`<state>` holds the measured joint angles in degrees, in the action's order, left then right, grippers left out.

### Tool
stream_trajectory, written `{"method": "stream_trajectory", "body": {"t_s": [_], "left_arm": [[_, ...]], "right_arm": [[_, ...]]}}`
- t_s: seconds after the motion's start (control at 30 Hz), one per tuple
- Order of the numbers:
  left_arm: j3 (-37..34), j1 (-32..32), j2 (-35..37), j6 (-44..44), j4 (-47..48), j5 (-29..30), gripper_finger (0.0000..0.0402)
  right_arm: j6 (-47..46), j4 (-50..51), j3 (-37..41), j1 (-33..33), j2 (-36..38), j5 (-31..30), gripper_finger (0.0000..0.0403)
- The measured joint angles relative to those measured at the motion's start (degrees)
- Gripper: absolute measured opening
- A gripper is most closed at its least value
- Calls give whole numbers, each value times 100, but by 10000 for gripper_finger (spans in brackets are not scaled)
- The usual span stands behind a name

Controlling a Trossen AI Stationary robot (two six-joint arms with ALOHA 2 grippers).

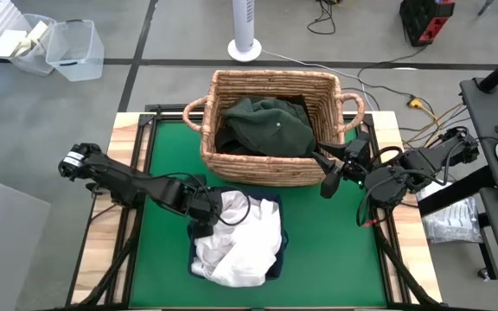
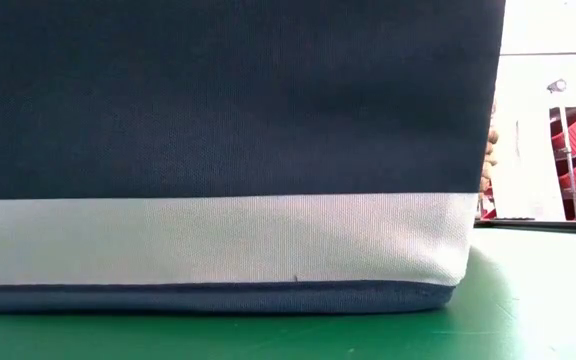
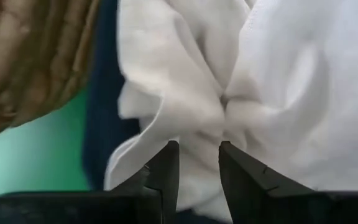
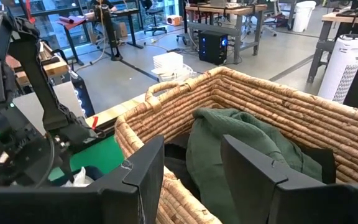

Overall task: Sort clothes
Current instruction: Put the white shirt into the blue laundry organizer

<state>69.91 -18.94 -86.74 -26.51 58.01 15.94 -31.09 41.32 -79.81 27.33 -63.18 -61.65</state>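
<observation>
Two grippers on record; one at work.

Item 1. Left gripper (image 3: 197, 168): over the navy fabric bin (image 1: 277, 226), at its edge nearest the basket. Fingers parted a little, tips against the heap of white garments (image 1: 236, 242), nothing pinched between them. Reads as a release of white cloth into the bin.

Item 2. White garments: piled in the bin, crumpled, spilling above and over its rim. A fold lies right at the left gripper's fingertips.

Item 3. Wicker basket (image 1: 258, 164): just beyond the bin, on the green table (image 1: 335, 259). Holds the dark green garment (image 1: 271, 125) on top, with black cloth (image 1: 232, 142) showing under it.

Item 4. Right gripper (image 4: 191, 168): poised at the basket's right rim, fingers apart and empty, aimed toward the green garment.

Handling note, as judgement: to finish the drop cleanly, the left fingers should spread wider before the arm lifts, so the fold does not snag and trail out. Lift straight up, clear of the heap. The pile sits high; cloth near the rim could slide off if dragged.
</observation>
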Motion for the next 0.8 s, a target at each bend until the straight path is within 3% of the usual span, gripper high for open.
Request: {"method": "stream_trajectory", "body": {"t_s": [0.13, 0.3, 0.53, 0.8], "left_arm": [[408, -11, 27, 98, 598, 0, 94], [692, -13, 223, 799, 303, 0, 94], [683, -7, 751, 1570, -877, -365, 91], [545, -5, 887, 1916, -1908, -695, 74]], "right_arm": [[-2, -1, 0, 0, 0, 1, 150], [-133, 0, 0, 0, 0, 63, 150], [-258, -2, -1, 0, -57, 1250, 129], [-539, -20, -2, 0, -709, 2203, 54]]}}
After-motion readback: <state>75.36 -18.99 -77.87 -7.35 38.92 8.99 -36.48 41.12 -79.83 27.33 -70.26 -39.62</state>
